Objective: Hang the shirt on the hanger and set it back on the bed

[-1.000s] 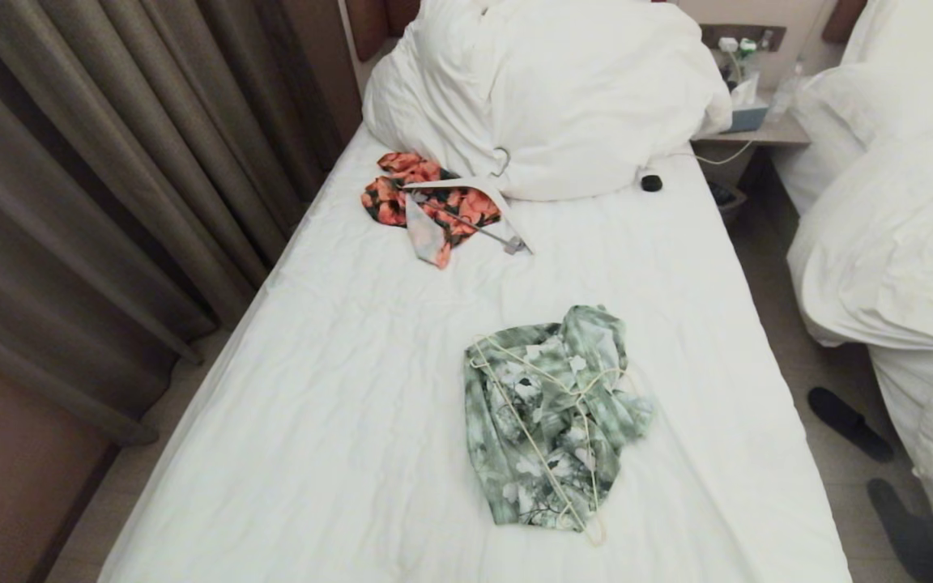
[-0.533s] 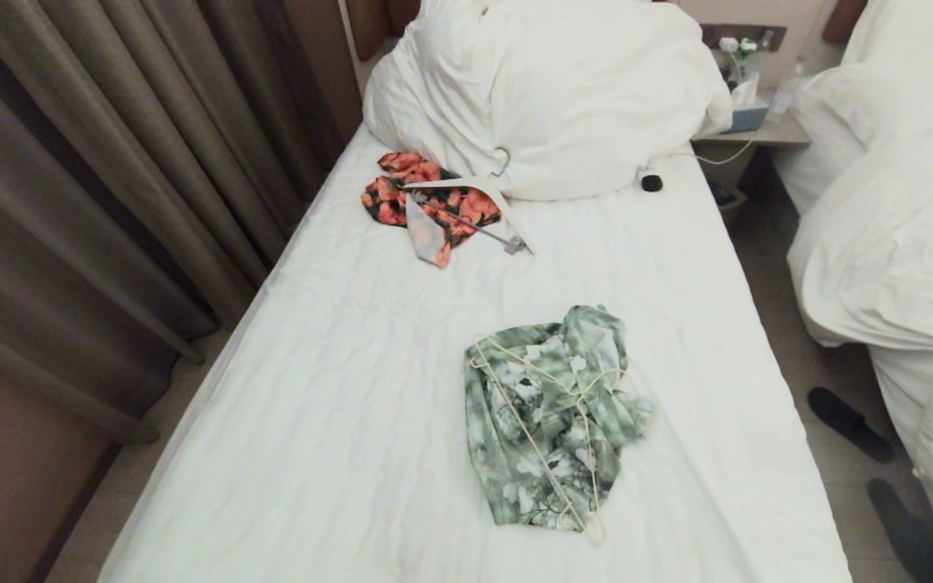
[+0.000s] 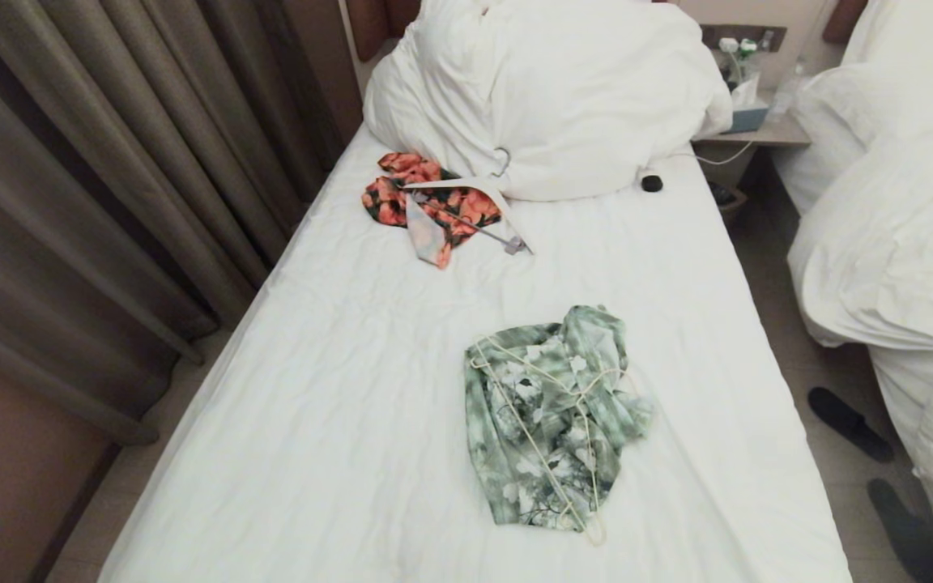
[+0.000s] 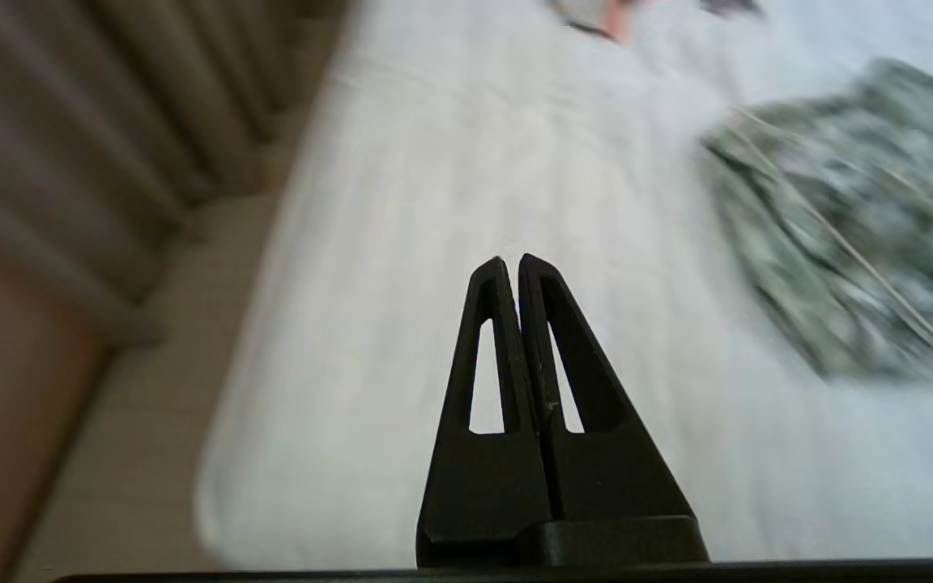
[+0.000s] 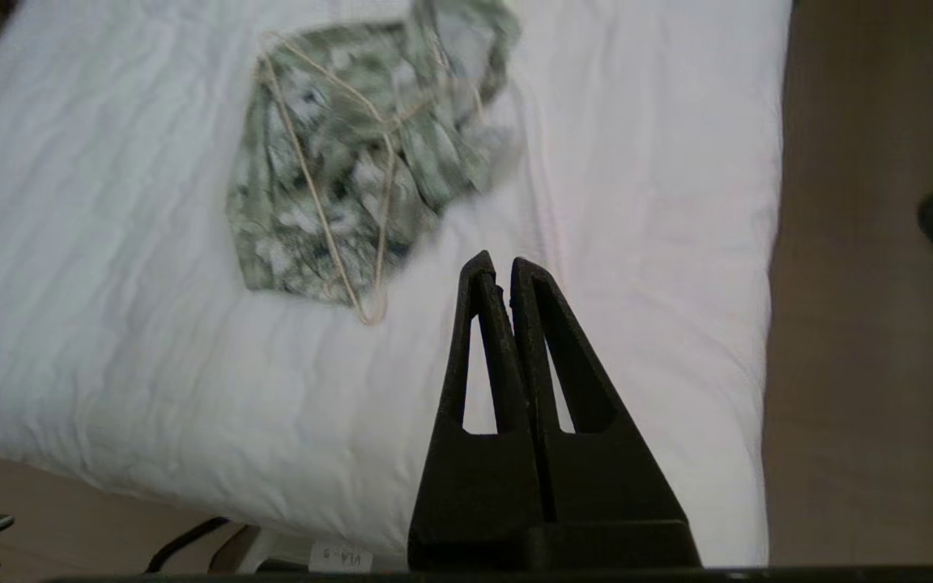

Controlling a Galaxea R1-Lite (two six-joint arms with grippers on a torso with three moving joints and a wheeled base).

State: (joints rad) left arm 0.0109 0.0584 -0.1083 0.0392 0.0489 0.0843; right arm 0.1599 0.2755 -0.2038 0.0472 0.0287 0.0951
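The green floral shirt [image 3: 551,417] lies crumpled on the bed [image 3: 353,405], the cream wire hanger [image 3: 543,453] loose on top, not threaded through it. Left gripper [image 4: 509,261] and right gripper [image 5: 496,261] hover nearside of it, pinched closed and empty, likely staging an approach.

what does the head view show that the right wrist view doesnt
Only the head view: the orange-red floral garment under a thick white hanger, the pillows, curtains and the second bed.

Only the right wrist view: the shut right gripper above the bed's near edge.

Both: the green shirt crumpled on the bed, the wire hanger lying on top.
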